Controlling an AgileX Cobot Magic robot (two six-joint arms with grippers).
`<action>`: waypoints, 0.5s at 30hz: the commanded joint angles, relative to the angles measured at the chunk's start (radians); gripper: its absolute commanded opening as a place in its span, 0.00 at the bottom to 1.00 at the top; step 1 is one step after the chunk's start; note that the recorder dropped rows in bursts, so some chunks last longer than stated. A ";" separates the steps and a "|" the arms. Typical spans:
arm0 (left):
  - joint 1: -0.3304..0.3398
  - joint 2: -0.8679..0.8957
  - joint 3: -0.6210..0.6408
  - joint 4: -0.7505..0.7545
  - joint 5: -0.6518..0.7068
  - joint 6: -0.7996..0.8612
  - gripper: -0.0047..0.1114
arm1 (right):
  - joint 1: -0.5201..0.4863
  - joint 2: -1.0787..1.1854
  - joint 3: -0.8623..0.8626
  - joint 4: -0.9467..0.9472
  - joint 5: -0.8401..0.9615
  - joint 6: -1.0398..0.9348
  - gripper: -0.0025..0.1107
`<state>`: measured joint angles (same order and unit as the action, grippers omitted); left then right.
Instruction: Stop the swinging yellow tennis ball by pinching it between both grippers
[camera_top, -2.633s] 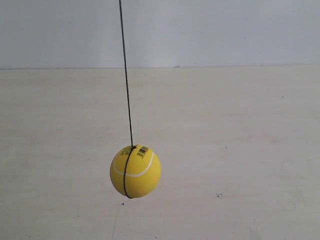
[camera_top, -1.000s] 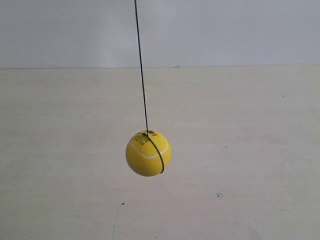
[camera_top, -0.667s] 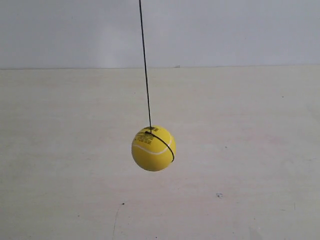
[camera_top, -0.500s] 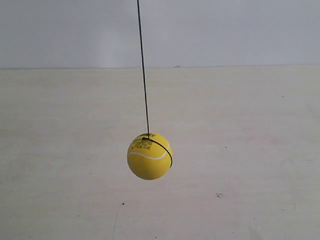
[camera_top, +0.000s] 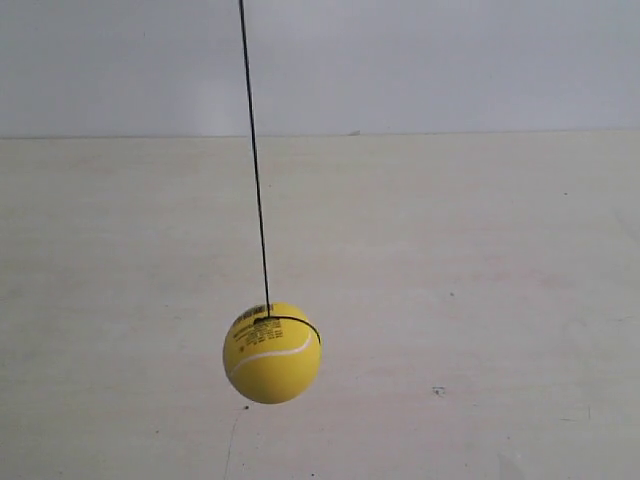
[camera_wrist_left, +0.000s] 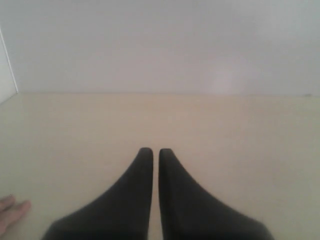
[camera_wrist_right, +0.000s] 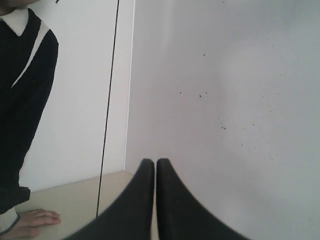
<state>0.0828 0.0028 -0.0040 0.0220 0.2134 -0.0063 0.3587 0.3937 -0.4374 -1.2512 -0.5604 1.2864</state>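
The yellow tennis ball (camera_top: 271, 353) hangs on a thin black string (camera_top: 254, 160) over the pale table, low and left of centre in the exterior view. Neither gripper shows there. In the left wrist view my left gripper (camera_wrist_left: 152, 151) is shut, its black wedge fingers side by side over bare table, with no ball in sight. My right gripper (camera_wrist_right: 151, 161) is shut too and points at a white wall. The string (camera_wrist_right: 107, 115) runs down beside it, while the ball itself is out of that view.
A person in a dark top (camera_wrist_right: 22, 100) stands near the string, one hand (camera_wrist_right: 35, 220) resting on the table. Fingertips (camera_wrist_left: 11, 207) also show at the edge of the left wrist view. A white wall (camera_top: 400, 60) closes the far side of the beige table (camera_top: 480, 300).
The ball has swung from near the centre back to the left and lower in the exterior view, and it has turned on its string. No gripper has entered that view.
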 joint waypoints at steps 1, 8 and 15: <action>0.004 -0.003 0.004 -0.004 0.090 0.006 0.08 | 0.000 -0.002 -0.005 0.004 0.006 -0.001 0.02; 0.004 -0.003 0.004 0.019 0.083 0.006 0.08 | 0.000 -0.002 -0.005 0.004 0.006 -0.001 0.02; 0.004 -0.003 0.004 0.081 0.083 0.006 0.08 | 0.000 -0.002 -0.005 0.004 0.006 -0.001 0.02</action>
<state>0.0828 0.0028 -0.0040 0.0910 0.2928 -0.0063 0.3587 0.3937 -0.4374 -1.2512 -0.5604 1.2864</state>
